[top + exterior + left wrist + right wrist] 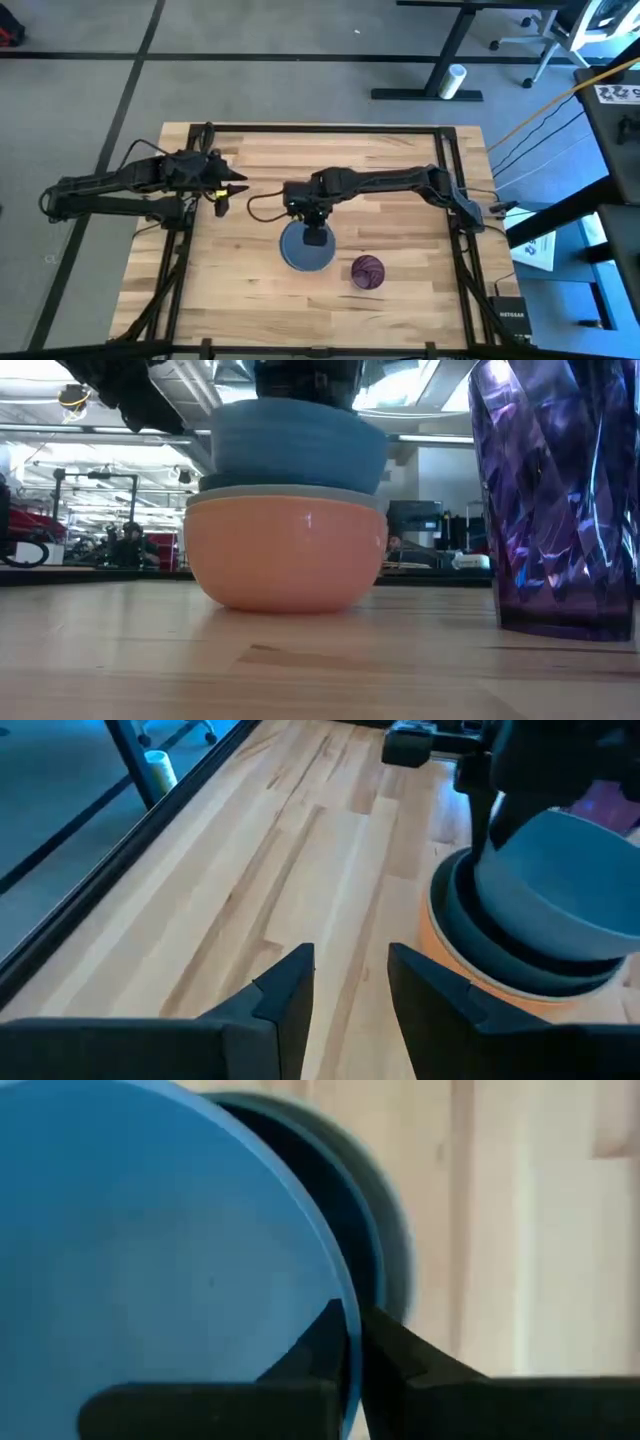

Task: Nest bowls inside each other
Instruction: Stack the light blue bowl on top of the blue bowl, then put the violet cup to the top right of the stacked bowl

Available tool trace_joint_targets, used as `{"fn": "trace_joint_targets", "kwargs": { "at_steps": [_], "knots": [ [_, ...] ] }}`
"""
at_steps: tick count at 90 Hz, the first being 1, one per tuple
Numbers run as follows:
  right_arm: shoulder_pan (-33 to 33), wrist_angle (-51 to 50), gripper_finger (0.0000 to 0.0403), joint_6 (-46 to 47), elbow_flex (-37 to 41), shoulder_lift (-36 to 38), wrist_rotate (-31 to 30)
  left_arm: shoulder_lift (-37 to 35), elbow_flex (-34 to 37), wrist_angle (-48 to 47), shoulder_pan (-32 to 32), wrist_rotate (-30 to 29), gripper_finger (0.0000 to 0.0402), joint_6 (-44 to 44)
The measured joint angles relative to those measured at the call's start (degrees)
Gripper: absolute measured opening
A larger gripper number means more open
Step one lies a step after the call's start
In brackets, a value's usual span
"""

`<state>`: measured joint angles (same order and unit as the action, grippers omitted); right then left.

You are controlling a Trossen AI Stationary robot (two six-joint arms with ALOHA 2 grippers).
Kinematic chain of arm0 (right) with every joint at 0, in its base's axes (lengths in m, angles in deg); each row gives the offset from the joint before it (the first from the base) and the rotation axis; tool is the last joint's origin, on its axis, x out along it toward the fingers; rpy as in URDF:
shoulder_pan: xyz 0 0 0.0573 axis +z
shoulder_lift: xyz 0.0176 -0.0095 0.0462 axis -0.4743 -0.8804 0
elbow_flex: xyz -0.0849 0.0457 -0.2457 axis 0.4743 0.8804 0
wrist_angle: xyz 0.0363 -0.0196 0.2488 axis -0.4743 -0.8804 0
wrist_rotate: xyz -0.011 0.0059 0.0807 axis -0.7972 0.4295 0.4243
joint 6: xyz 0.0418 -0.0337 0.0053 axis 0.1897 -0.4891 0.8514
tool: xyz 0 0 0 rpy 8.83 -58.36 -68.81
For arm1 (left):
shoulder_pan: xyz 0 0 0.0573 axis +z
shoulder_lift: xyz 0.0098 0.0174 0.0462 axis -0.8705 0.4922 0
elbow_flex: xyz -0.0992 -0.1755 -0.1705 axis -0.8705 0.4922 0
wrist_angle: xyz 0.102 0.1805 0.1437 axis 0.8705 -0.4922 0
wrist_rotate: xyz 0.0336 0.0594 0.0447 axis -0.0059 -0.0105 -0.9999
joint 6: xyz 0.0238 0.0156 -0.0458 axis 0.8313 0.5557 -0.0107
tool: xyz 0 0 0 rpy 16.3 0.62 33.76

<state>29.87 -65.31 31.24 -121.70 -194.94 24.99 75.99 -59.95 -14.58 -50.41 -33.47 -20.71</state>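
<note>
Blue bowl (pixel 150 1260) in right jaws (pixel 350 1342)

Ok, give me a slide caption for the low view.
Right gripper lowers a light blue bowl into the orange-based stack beside a purple cup.

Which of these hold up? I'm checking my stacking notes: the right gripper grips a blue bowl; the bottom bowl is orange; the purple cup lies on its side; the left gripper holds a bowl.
1. The right gripper grips the blue bowl by its rim: true.
2. The bottom bowl of the stack is the orange bowl: true.
3. The purple cup lies on its side: false, it stands upright.
4. The left gripper holds a bowl: false, it is open and empty, beside the stack.
</note>
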Motion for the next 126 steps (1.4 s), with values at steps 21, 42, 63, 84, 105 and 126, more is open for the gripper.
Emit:
{"fn": "trace_joint_targets", "kwargs": {
  "at_steps": [21, 42, 63, 84, 105, 126],
  "knots": [
    [-1.7, 0.0, 0.0003, -0.9, 0.0, 0.0, 4.0, 0.0, 0.0, 0.0, 0.0, 0.4, 0.0114, -0.2],
    [-2.0, 0.2, 0.0051, -1.4, 0.0, 0.0, 8.1, 0.0, 0.0, 0.0, 0.0, 0.5, 0.0114, -0.4],
    [-2.1, 0.9, 0.011, -1.9, 0.0, 0.0, 10.1, 0.0, 0.0, 0.0, 0.0, 0.5, 0.0114, -0.4],
    [-2.1, 0.9, 0.0145, -4.3, 0.0, -1.8, 18.8, 0.0, 0.0, 0.0, 0.0, 0.6, 0.0114, -0.8],
    [-2.1, 0.5, 0.0147, -5.9, 0.0, -3.6, 17.2, 0.0, 0.0, -0.1, -1.8, 0.6, 0.0114, -0.7],
    [-3.6, -0.1, 0.0147, -5.9, -0.5, -3.7, 16.3, 0.0, 0.0, -0.2, -2.3, 0.3, 0.0114, -0.6]
  ]
}}
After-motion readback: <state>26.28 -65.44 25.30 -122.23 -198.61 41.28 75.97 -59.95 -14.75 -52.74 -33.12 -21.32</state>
